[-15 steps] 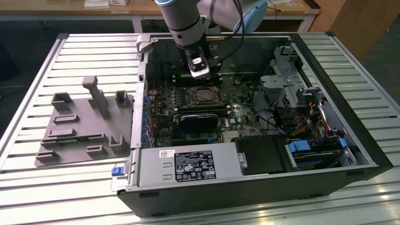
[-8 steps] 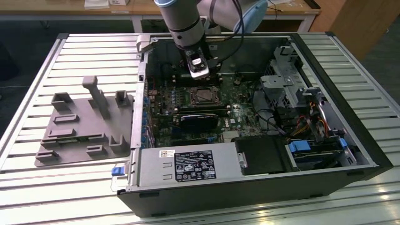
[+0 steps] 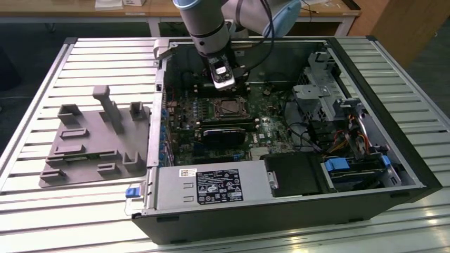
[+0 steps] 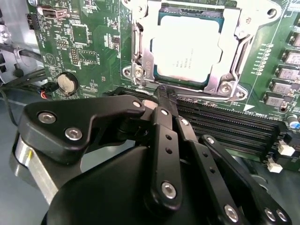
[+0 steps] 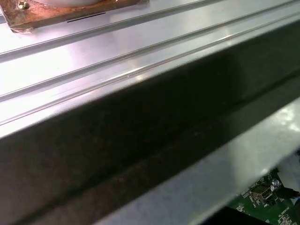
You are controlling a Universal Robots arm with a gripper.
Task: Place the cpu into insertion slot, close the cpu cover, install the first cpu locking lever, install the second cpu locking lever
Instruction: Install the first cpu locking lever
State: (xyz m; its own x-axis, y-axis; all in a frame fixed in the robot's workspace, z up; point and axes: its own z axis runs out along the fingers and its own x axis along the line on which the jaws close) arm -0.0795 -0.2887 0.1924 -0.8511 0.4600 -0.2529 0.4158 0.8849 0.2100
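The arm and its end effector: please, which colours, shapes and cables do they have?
In the exterior view, the arm is a round silver-grey tube with a pale blue joint cover near the top, and a thin black cable runs down beside it. In the second wrist view, the end effector is matte black: flat jointed links fastened with round silver screws, narrowing to slim fingers, on a rounded black body.

Open computer case (image 3: pixel 393 158) on slatted bench (image 3: pixel 42 211); grey fixture tray (image 3: pixel 91 142) just beside case, power supply (image 3: pixel 207 187) inside case.
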